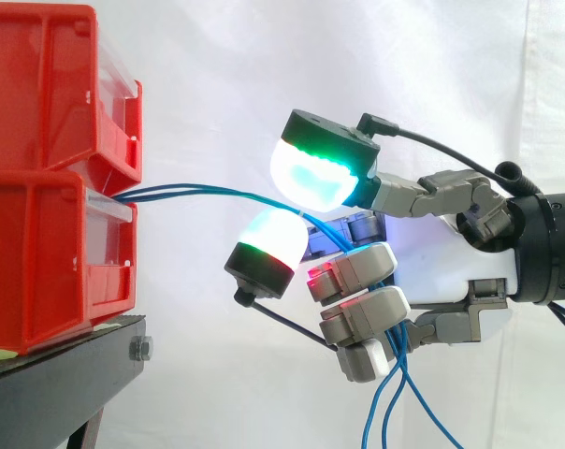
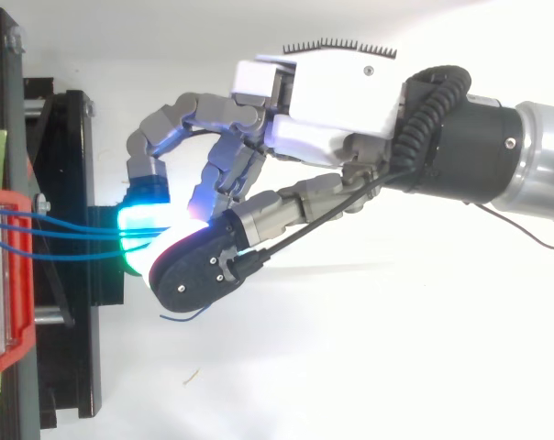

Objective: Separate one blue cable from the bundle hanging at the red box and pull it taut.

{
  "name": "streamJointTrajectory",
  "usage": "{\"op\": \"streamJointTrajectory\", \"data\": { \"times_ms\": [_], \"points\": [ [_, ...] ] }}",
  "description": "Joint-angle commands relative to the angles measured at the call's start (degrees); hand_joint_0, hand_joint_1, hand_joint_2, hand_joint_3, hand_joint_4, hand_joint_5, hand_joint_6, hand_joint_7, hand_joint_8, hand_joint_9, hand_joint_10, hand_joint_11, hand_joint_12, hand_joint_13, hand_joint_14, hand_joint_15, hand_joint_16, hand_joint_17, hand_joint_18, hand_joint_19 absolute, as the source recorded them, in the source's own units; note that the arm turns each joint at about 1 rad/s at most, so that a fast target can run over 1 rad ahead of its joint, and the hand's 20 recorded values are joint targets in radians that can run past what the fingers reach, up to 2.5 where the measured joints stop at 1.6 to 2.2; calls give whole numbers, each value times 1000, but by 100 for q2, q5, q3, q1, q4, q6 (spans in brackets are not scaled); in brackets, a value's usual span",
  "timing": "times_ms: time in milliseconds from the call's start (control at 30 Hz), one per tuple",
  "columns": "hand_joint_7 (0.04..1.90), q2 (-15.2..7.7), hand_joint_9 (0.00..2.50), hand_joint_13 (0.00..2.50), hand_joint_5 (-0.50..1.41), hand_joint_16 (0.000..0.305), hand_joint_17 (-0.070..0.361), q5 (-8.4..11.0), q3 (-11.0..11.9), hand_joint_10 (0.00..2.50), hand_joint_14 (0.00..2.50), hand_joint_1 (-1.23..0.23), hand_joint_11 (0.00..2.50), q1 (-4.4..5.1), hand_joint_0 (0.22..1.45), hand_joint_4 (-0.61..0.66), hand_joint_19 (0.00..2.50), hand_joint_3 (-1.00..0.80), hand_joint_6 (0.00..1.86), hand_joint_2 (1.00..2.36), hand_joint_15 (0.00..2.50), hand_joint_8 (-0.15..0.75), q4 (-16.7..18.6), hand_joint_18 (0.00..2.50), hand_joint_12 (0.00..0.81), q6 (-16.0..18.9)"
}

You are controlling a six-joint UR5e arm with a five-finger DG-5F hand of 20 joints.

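Because the hand [image 1: 432, 253] pinches several blue cables [image 1: 189, 189] at three o'clock of the red bin [image 1: 49, 271], pulling may tauten all.

Plenty of open air above the hand [image 1: 441, 254] and toward the camera. The left is walled off by stacked red bins [image 1: 49, 187] on the black stand [image 1: 49, 383]. Blue cables [image 1: 184, 190] cross the gap between the bins and the hand's pinching pads, then dangle underneath.
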Motion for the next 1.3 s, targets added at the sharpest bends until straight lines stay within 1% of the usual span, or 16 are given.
{"op": "streamJointTrajectory", "data": {
  "times_ms": [0,100,233,267,333,367,467,567,667,733,767,900,1000,1033,1133,1267],
  "points": [
    [1088,2,1166,1278,-150,52,118,0,0,306,4,-696,1515,0,578,70,861,-347,881,1008,1542,322,0,1044,383,0],
    [1066,-7,1160,1320,-144,60,135,0,0,493,0,-710,1371,0,572,68,822,-219,893,1008,1522,370,0,1120,436,0],
    [1080,-7,1141,1309,-145,59,133,0,0,476,1,-779,1398,0,586,49,812,-181,896,1010,1534,354,0,1105,425,0],
    [1048,2,1134,1301,-149,58,132,-9,0,473,1,-793,1396,0,584,71,828,-211,898,1010,1542,344,0,1097,423,0],
    [1056,2,1134,1275,-153,54,122,0,0,353,5,-780,1490,0,550,82,856,-373,895,1006,1556,324,0,1053,390,0],
    [1053,2,1140,1262,-155,52,116,0,0,283,5,-730,1548,0,520,81,879,-485,892,1001,1565,317,0,1030,375,0],
    [1030,-7,1148,1265,-152,52,118,0,0,286,5,-671,1526,0,513,87,864,-500,888,1000,1563,315,0,1036,382,0],
    [1083,2,1174,1260,-147,49,111,0,0,214,5,-618,1573,9,563,87,880,-500,872,1000,1565,298,0,1017,362,0],
    [1119,2,1189,1257,-142,49,110,0,-9,209,6,-631,1603,9,583,72,883,-374,874,1008,1567,308,0,1021,357,0],
    [1083,2,1184,1307,-134,57,129,0,-9,428,2,-688,1418,9,579,70,827,-234,887,1010,1535,355,0,1105,419,0],
    [1091,-7,1186,1316,-132,59,132,0,-9,459,1,-704,1388,9,577,71,810,-198,889,1010,1526,372,0,1119,431,0],
    [1129,2,1188,1316,-122,59,132,0,0,451,2,-790,1400,9,593,23,799,-90,895,1011,1529,370,0,1124,432,0],
    [1175,2,1173,1306,-125,57,128,-9,0,393,3,-830,1452,9,606,-24,813,-86,897,1014,1534,349,0,1104,420,0],
    [1130,2,1170,1299,-131,57,127,-9,-9,396,2,-837,1452,9,608,-21,814,-97,906,1013,1536,347,0,1098,407,0],
    [1130,2,1160,1287,-136,55,124,-9,-9,372,3,-852,1479,9,610,-24,822,-117,908,1014,1536,335,0,1081,401,0],
    [1159,-7,1143,1248,-147,50,113,-9,-9,238,8,-897,1563,9,640,-62,840,-187,910,1015,1556,299,0,1023,361,0]
  ]
}}
